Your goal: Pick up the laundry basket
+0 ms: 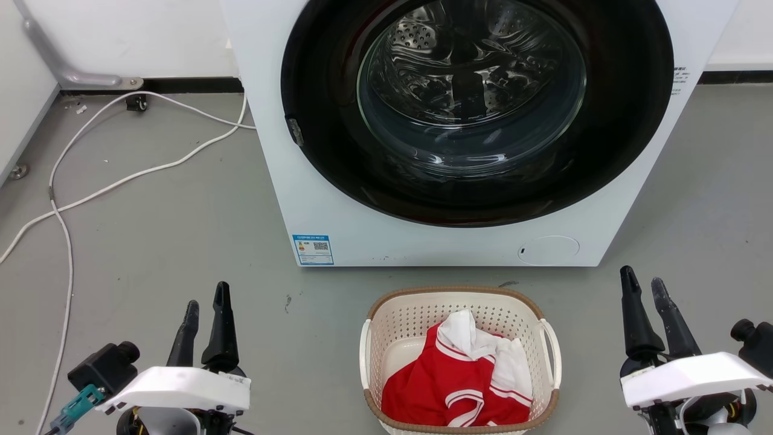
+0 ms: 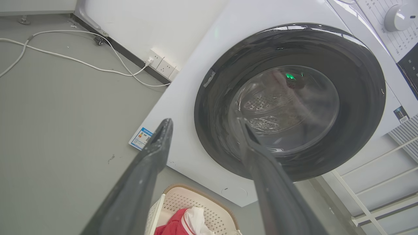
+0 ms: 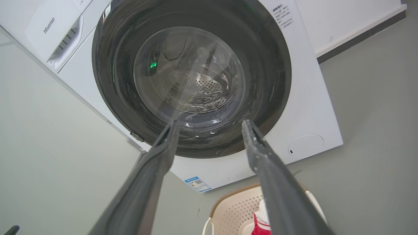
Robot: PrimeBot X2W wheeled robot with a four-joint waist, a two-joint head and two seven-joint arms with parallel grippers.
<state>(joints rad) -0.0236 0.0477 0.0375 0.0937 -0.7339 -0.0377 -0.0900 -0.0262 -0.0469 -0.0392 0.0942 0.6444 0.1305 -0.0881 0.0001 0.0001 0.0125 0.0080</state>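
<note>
— Grey floor [image 1: 181, 241], white wall [image 1: 151, 36] behind it. State what stands on the floor.

— One white front-loading washing machine [image 1: 314, 199]. Its round, dark-framed glass door [image 1: 477, 109] faces the head camera. A blue label [image 1: 313, 249] is fixed at the lower left of the front panel and a round cover [image 1: 548, 250] sits at the lower right. White cables [image 1: 175, 162] trail over the floor on the machine's left.

— Location of the laundry basket?

— The laundry basket [image 1: 450, 290] stands upright on the floor just in front of the machine, below the door and between the two arms in the head view. It has cream perforated walls and a brown rim. A white loop handle [image 1: 364, 353] is on its left side, with a matching one on its right. A red and white garment [image 1: 447, 380] lies inside, below the rim.

— Condition of the left gripper?

— The left gripper [image 1: 207, 295] is at the lower left of the head view, well apart from the basket, fingers pointing toward the machine. Its wrist view shows the two fingers parted with a clear gap. It grips nothing.

— And the right gripper?

— The right gripper [image 1: 642, 276] is at the lower right, also well apart from the basket. Its fingers are likewise spread and it grips nothing.
</note>
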